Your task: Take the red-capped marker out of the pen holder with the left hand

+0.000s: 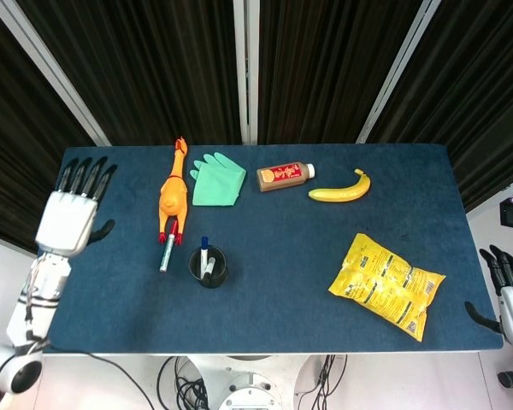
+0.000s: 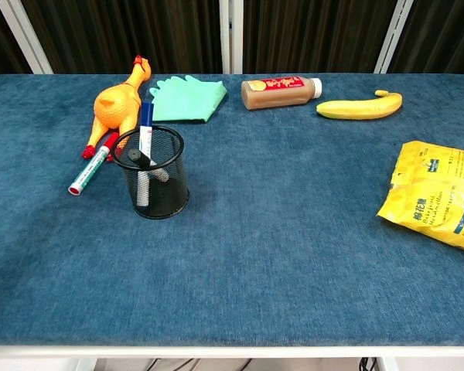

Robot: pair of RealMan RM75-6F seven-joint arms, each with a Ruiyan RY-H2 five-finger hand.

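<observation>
The red-capped marker point(image 1: 166, 254) point(image 2: 91, 166) lies flat on the blue table, just left of the black mesh pen holder point(image 1: 208, 266) point(image 2: 152, 174), its cap end against the rubber chicken's feet. Inside the holder stand a blue-capped marker point(image 2: 146, 124) and a dark one. My left hand point(image 1: 71, 210) hovers at the table's left edge, fingers spread, holding nothing; the chest view does not show it. My right hand point(image 1: 509, 293) hangs off the table's right edge, open and apart from everything.
An orange rubber chicken point(image 1: 172, 198) point(image 2: 117, 102) lies behind the marker. A green glove point(image 1: 216, 179), a brown bottle point(image 1: 284, 175) and a banana point(image 1: 342, 190) line the back. A yellow snack bag point(image 1: 386, 284) lies at the right.
</observation>
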